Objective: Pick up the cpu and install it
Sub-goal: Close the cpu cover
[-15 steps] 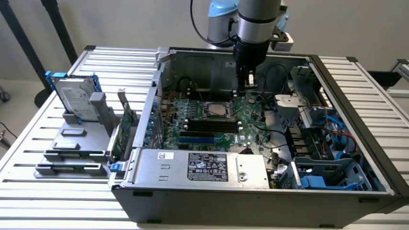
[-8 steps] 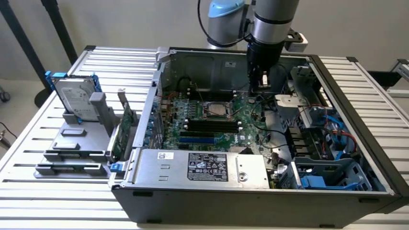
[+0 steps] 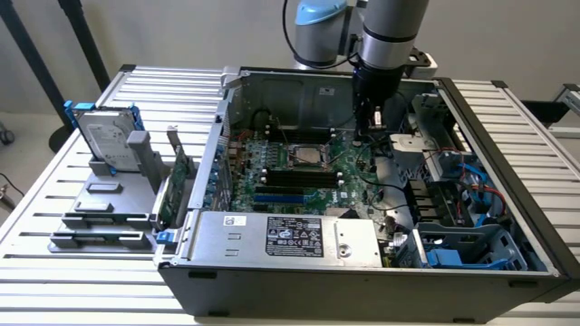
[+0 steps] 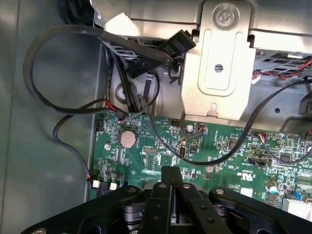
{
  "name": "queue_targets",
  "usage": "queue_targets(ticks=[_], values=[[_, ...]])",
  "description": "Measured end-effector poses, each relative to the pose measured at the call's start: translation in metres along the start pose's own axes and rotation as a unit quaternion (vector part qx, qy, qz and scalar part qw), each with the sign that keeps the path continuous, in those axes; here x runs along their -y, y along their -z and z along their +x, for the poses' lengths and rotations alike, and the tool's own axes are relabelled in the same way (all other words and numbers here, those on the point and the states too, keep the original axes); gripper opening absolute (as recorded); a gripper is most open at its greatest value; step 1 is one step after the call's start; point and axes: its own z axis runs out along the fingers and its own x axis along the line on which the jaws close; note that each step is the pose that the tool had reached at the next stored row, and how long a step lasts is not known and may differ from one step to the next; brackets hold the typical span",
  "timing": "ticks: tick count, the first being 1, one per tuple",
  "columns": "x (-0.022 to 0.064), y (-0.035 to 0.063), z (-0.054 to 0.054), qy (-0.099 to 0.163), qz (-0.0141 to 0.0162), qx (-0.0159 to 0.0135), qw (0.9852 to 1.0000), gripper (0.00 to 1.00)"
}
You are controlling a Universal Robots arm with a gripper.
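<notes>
Up close in the wrist view, the tool (image 4: 170,174) is pinched fully closed with nothing in it. It hangs just above the green motherboard (image 4: 219,151), near a coin battery (image 4: 127,138) and some looping black cables (image 4: 48,105).

In the exterior view, the nearest thing is the silver power supply (image 3: 272,234) with its label. It runs along the front wall of the open pc case (image 3: 363,285), which lies on the slatted surface (image 3: 81,285).

Behind that, in the middle of the frame, the cpu (image 3: 308,155) looks to be the little silver-grey square lying flat in the board's socket. It's small, so I can't swear it's seated.

At the exterior view's left, outside the case, a grey holder (image 3: 104,204) has the hard drive (image 3: 107,139) standing in it, with a green card (image 3: 184,176) beside it.

Farthest back, in the upper middle, the arm (image 3: 394,34) points down into the case. The tool is over the board's edge on the exterior view's right, well apart from the cpu.
</notes>
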Motion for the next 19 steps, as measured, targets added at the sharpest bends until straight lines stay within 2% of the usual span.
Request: queue_targets(ticks=[6, 8, 10, 14, 19], values=[[0.0080, -0.0103, 0.001, 0.000, 0.0000, 0.0000, 1.0000, 0.11], [0.0090, -0.0110, 0.002, 0.000, 0.0010, 0.0000, 1.0000, 0.11], [0.0093, -0.0109, 0.002, 0.000, 0.0053, -0.0003, 1.0000, 0.11], [0.0111, -0.0094, 0.003, -0.001, 0.0177, -0.0016, 0.9998, 0.11], [0.0195, -0.0080, 0.003, 0.001, 0.0253, -0.0022, 0.9997, 0.11]])
